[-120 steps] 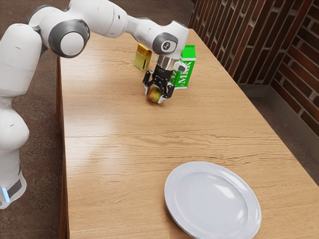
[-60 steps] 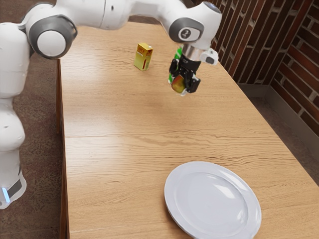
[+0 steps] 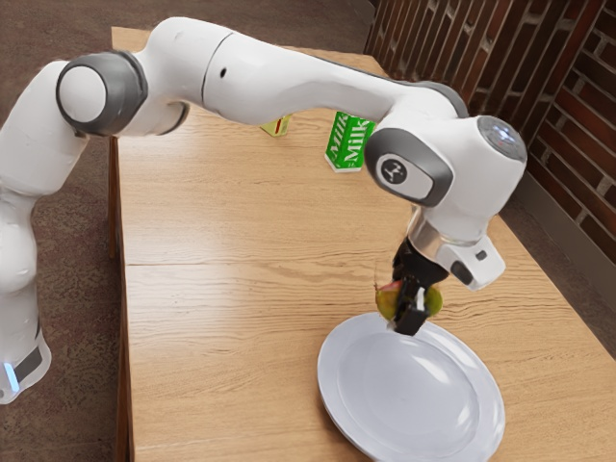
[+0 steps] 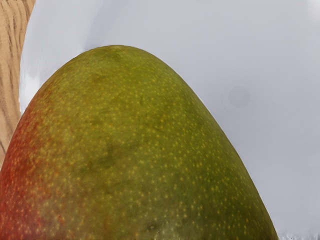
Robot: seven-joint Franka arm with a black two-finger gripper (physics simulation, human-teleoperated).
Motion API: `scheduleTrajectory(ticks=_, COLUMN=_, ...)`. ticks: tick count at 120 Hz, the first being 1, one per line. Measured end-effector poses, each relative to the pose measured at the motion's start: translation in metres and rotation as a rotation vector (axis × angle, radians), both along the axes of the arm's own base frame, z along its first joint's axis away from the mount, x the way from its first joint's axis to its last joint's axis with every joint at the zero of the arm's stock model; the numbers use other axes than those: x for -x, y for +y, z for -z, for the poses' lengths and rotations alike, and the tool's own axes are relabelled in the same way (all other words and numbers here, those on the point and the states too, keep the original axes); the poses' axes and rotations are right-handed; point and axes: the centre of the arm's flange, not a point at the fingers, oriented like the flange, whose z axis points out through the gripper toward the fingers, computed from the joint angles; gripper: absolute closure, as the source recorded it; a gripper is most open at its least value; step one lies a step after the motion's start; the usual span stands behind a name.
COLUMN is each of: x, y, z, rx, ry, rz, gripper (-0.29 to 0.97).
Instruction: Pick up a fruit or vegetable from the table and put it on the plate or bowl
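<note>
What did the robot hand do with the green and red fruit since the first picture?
The gripper carried the mango away from the milk carton, up off the table and across toward the exterior view's lower right. It now holds the mango just above the plate. It kept its grip the whole way and let nothing go. The plate, the milk carton and the yellow box stayed where they were.

a long rectangular table of light, honey-coloured wood (image 3: pixel 241 250) fills the middle of the exterior view, its grain running across the boards. the same tabletop (image 4: pixel 9 75) shows as a strip of grain in the wrist view. a wall of dark red-brown brick with pale mortar (image 3: pixel 549 67) stands near the table at the exterior view's right and turns a corner there. a mottled dull brown floor (image 3: pixel 82 318) lies around the table. the light is soft and even.
</note>
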Motion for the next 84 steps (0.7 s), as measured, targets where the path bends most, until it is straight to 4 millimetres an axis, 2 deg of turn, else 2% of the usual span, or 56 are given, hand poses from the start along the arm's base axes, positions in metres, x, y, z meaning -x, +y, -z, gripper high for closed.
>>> scheduleTrajectory(ticks=11, x=0.01, y=-0.029, z=0.015, rx=0.016, ry=0.028, rz=0.055, gripper=0.34)
scheduleTrajectory(ticks=18, x=0.013, y=-0.037, z=0.019, rx=0.011, ry=0.031, rz=0.064, gripper=0.35)
scheduleTrajectory(ticks=25, x=0.015, y=-0.041, z=0.02, rx=0.005, ry=0.029, rz=0.068, gripper=0.23)
scheduleTrajectory(ticks=39, x=0.013, y=-0.04, z=0.023, rx=-0.007, ry=0.026, rz=0.058, gripper=0.1)
scheduleTrajectory(ticks=48, x=-0.004, y=-0.018, z=0.034, rx=-0.037, ry=0.03, rz=0.008, gripper=0.06)
scheduleTrajectory(ticks=52, x=-0.019, y=0.005, z=0.038, rx=-0.061, ry=0.022, rz=-0.039, gripper=0.04)
scheduleTrajectory(ticks=56, x=-0.039, y=0.038, z=0.036, rx=-0.097, ry=0.002, rz=-0.11, gripper=0.03)
scheduleTrajectory(ticks=60, x=-0.056, y=0.084, z=0.028, rx=-0.154, ry=-0.028, rz=-0.209, gripper=0.03)
scheduleTrajectory(ticks=64, x=-0.064, y=0.135, z=0.009, rx=-0.198, ry=-0.059, rz=-0.316, gripper=0.02)
scheduleTrajectory(ticks=69, x=-0.059, y=0.198, z=-0.021, rx=-0.217, ry=-0.083, rz=-0.431, gripper=0.01)
scheduleTrajectory(ticks=74, x=-0.049, y=0.244, z=-0.043, rx=-0.205, ry=-0.09, rz=-0.503, gripper=0.01)
scheduleTrajectory(ticks=79, x=-0.042, y=0.272, z=-0.054, rx=-0.184, ry=-0.088, rz=-0.541, gripper=0.01)
scheduleTrajectory(ticks=84, x=-0.038, y=0.284, z=-0.059, rx=-0.166, ry=-0.085, rz=-0.549, gripper=0.0)
